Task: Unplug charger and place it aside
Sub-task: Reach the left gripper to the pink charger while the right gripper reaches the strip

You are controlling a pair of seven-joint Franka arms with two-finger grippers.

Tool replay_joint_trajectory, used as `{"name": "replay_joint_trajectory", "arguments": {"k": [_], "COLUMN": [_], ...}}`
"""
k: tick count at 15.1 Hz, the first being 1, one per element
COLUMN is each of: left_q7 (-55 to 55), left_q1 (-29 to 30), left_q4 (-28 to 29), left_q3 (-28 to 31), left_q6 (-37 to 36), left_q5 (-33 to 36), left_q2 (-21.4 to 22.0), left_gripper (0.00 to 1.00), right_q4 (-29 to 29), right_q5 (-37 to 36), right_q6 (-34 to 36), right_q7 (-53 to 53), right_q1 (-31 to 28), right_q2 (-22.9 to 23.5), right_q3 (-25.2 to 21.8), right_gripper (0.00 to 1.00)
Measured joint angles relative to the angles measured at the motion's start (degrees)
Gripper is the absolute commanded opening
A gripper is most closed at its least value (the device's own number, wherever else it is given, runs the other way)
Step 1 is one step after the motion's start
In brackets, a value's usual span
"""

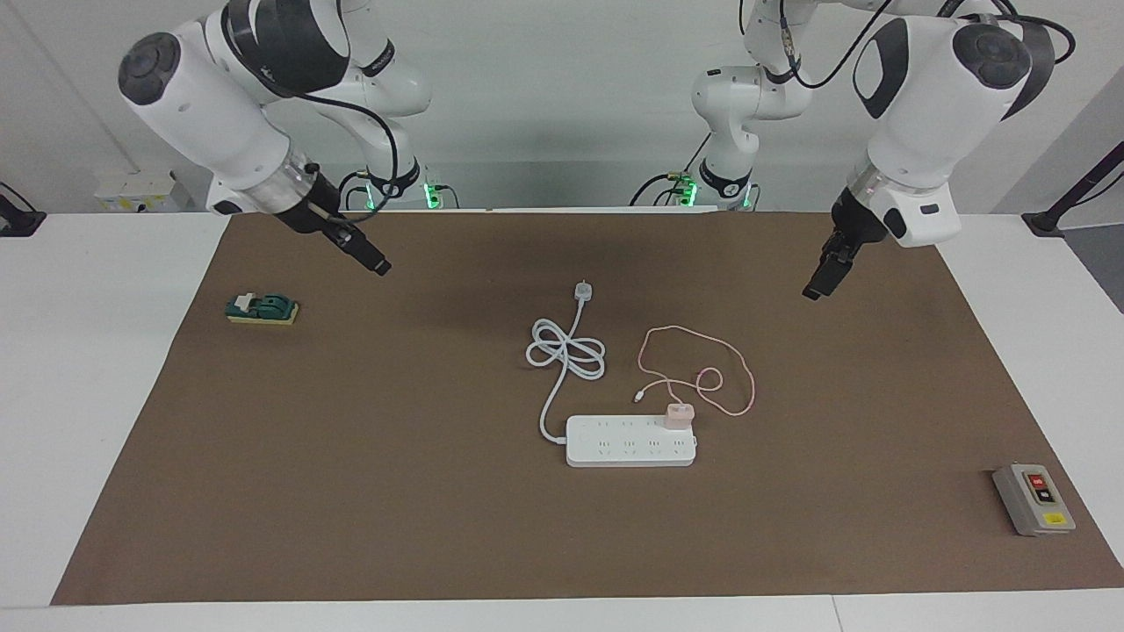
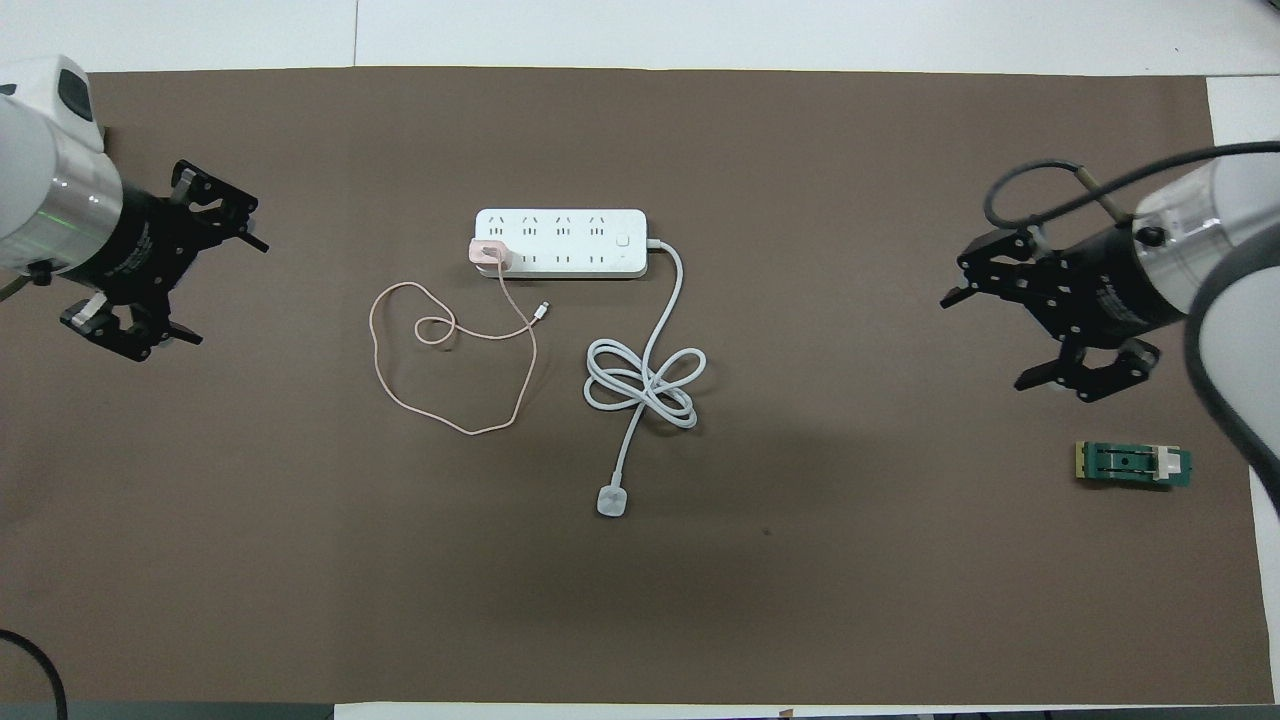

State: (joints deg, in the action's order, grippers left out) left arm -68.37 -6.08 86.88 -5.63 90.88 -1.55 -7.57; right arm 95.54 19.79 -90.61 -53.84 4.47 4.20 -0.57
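Observation:
The pale pink charger [image 1: 679, 414] is plugged into the white power strip [image 1: 628, 441], at the strip's end toward the left arm. It also shows in the overhead view [image 2: 490, 254] on the strip [image 2: 560, 243]. Its thin pink cable [image 1: 746, 377] lies looped on the mat nearer to the robots than the strip; the overhead view shows the cable [image 2: 400, 400] too. My left gripper [image 1: 812, 292] is open, empty and raised over the mat toward the left arm's end [image 2: 225, 290]. My right gripper [image 1: 379, 266] is open, empty and raised over the right arm's end [image 2: 985, 340].
The strip's thick white cord with its white plug [image 1: 583, 290] lies coiled beside the pink cable, nearer to the robots. A green switch block [image 1: 262, 308] lies at the right arm's end. A grey button box [image 1: 1033, 499] sits at the left arm's end, farther out.

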Motion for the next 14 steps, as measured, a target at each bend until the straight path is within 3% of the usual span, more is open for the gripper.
{"name": "replay_joint_trajectory", "arguments": {"k": [6, 9, 14], "left_q7": [-21.01, -26.00, -30.85], "left_q1": [-4.71, -6.86, -8.35], "left_q4": [-1.40, -1.55, -1.77], "left_q3": [-0.05, -0.06, -0.03], "left_q6": [6.82, 8.60, 13.06], "left_q5": [-0.01, 0.00, 0.00], "left_q2": [-6.46, -9.32, -12.06], "left_gripper": [1.00, 1.00, 1.00], "right_q4": [0.23, -0.90, -7.71], "right_q5": [15.73, 20.43, 28.76], "right_q6": [-16.57, -23.12, -31.93], "right_q7": [-23.95, -29.48, -33.33], "right_q1": [8.37, 12.70, 16.99], "right_q2": [10.71, 15.90, 27.63], "right_q3": [0.12, 0.15, 0.14], "right_gripper": [1.00, 1.00, 1.00]}}
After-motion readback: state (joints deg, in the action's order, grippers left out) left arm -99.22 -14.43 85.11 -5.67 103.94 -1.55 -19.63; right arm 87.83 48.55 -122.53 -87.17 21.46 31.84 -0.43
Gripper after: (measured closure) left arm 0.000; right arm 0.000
